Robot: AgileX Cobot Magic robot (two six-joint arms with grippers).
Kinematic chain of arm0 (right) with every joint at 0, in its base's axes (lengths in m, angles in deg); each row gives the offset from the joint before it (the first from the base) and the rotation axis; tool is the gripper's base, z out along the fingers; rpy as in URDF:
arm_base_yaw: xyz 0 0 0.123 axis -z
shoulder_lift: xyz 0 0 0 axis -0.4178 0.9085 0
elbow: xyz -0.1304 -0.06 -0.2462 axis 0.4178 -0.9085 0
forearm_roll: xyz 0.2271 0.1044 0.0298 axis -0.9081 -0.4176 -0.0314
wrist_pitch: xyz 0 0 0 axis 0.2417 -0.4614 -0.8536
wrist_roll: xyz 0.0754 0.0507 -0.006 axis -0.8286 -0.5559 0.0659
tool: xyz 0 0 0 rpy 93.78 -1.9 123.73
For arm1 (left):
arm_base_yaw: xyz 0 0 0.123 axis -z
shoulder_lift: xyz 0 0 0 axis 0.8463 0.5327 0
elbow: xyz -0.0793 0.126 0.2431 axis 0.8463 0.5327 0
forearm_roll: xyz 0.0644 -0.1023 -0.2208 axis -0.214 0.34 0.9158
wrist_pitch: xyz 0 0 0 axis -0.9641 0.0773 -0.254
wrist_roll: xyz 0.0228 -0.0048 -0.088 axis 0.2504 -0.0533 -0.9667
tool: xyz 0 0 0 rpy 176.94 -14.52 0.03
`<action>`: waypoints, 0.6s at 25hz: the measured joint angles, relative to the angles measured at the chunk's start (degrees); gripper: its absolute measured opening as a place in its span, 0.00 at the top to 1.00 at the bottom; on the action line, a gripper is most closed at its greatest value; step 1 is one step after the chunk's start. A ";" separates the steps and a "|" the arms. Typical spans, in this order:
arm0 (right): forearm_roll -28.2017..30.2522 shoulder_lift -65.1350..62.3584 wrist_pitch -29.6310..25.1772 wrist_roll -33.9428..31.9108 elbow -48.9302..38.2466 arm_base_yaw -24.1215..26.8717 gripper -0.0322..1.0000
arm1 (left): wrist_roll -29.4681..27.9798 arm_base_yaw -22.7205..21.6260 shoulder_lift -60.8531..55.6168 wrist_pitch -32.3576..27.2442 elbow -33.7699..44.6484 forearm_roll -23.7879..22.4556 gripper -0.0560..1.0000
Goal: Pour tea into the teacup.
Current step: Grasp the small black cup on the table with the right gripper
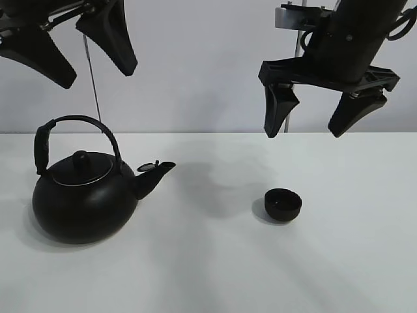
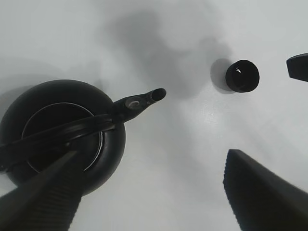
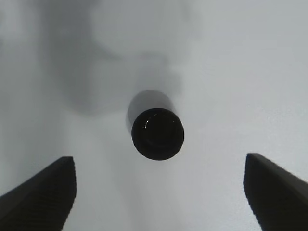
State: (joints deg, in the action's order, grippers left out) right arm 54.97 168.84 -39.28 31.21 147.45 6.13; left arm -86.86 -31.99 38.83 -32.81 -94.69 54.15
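Note:
A big round black kettle (image 1: 85,199) with an arched handle stands at the left of the white table, its spout (image 1: 156,175) pointing right. It also shows in the left wrist view (image 2: 57,132). The small matte black teacup (image 1: 283,204) stands upright to the right of the middle, apart from the kettle; it also shows in the left wrist view (image 2: 242,75) and in the right wrist view (image 3: 158,134). My left gripper (image 1: 81,55) hangs open high above the kettle. My right gripper (image 1: 319,120) hangs open high above the teacup. Both are empty.
The white table (image 1: 208,274) runs to a pale wall at the back. A thin dark rod (image 1: 93,81) stands behind the kettle. A tip of the right gripper (image 2: 298,66) shows in the left wrist view.

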 joint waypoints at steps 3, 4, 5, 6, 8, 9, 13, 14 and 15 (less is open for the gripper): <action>0.00 0.00 0.00 0.00 0.00 0.00 0.34 | 0.00 0.00 0.00 0.00 0.00 0.00 0.40; 0.00 0.00 0.00 0.00 0.00 0.00 0.34 | 0.00 0.00 0.00 0.00 0.00 0.00 0.40; 0.00 0.00 0.00 0.00 0.00 0.00 0.34 | 0.00 0.00 0.00 0.00 0.00 0.00 0.40; 0.00 0.00 0.00 0.28 0.00 0.00 0.34 | 0.00 0.00 0.00 0.00 0.00 0.00 0.40; 0.00 0.07 0.07 1.45 0.00 0.00 0.34 | 0.00 0.00 0.00 0.00 0.00 0.00 0.40; 0.00 0.16 0.26 2.43 0.00 0.00 0.34 | 0.00 0.00 0.00 0.00 0.00 0.00 0.40; 0.61 2.36 0.32 7.32 0.00 0.00 0.34 | 0.00 0.00 0.00 0.02 0.00 0.00 0.40; 0.68 3.33 0.32 8.82 0.00 0.00 0.34 | 0.00 0.00 0.00 0.02 0.00 0.00 0.40; 0.82 4.20 0.32 9.90 0.00 -0.15 0.34 | 0.00 0.00 0.00 0.02 0.00 0.00 0.40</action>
State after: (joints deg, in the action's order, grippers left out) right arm 55.79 173.04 -38.96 41.11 147.45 5.98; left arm -86.86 -31.99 38.83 -32.78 -94.69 54.15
